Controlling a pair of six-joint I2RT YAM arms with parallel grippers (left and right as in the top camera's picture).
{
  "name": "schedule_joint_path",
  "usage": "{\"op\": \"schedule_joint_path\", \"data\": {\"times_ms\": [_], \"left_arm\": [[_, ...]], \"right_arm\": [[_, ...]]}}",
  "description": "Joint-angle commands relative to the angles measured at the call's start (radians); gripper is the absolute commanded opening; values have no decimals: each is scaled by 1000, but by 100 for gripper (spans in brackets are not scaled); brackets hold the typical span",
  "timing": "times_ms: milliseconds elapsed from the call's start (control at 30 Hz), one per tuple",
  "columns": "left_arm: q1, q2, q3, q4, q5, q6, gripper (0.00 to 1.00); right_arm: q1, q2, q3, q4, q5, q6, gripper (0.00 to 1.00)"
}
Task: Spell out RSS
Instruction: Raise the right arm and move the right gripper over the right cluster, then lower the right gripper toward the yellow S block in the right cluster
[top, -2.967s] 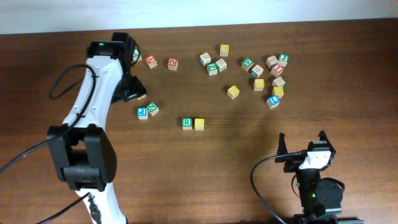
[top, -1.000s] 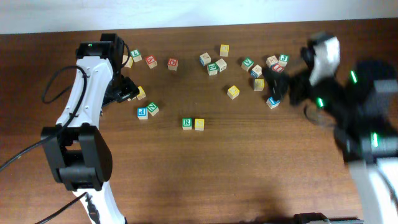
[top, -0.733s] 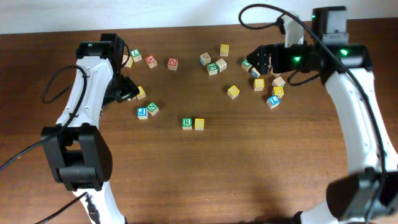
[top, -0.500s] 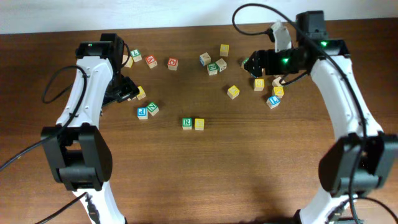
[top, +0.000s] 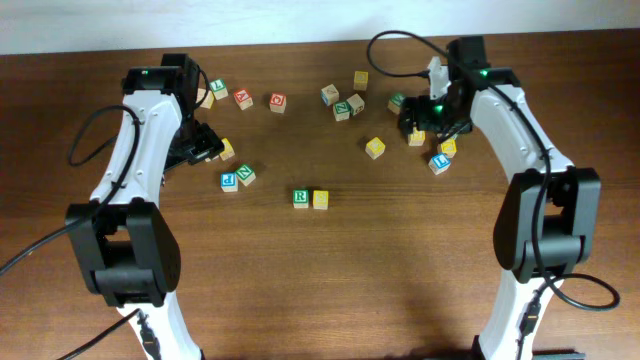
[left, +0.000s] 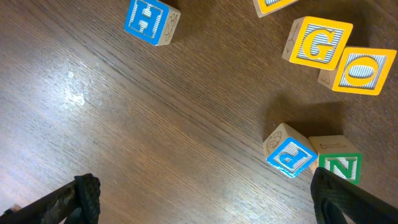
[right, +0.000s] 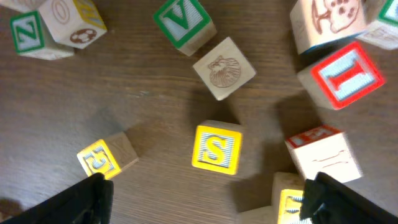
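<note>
A green R block (top: 300, 198) sits mid-table with a yellow block (top: 320, 199) touching its right side. A yellow S block (right: 217, 149) lies flat in the right cluster, also in the overhead view (top: 416, 136). My right gripper (right: 208, 202) is open and empty, hovering above the table with the S block just ahead between its fingers; it shows in the overhead view (top: 418, 120). My left gripper (left: 205, 199) is open and empty over bare wood at the left (top: 200, 147).
Around the S block lie a green V block (right: 181, 18), a shell block (right: 224, 67), a red I block (right: 345, 73) and a yellow block (right: 102, 155). Near the left gripper lie blue P (left: 289, 152), green N (left: 339, 167), yellow G (left: 318, 42) and O (left: 364, 70).
My right arm has swung from the table's front right up to the right block cluster and settled over the S block. The left arm shifted slightly left, then stayed still. No block moved.
</note>
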Motion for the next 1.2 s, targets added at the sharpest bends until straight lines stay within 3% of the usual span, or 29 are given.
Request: {"op": "schedule_joint_path", "data": {"times_ms": [0,167,267,467,1167], "left_arm": [[4,11,-3,-1,-4,-3,99],[4,11,-3,-1,-4,-3,99],[4,11,-3,0,-4,-3,99],[4,11,-3,-1,-4,-3,99],[4,11,-3,-1,-4,-3,99]], "right_arm": [[33,18,10,3,20,7,98],[36,34,8,18,86,25,99],[36,43,8,27,120,60,90],[37,50,8,36,148,60,86],[90,110,8,103,253,56,81]]}}
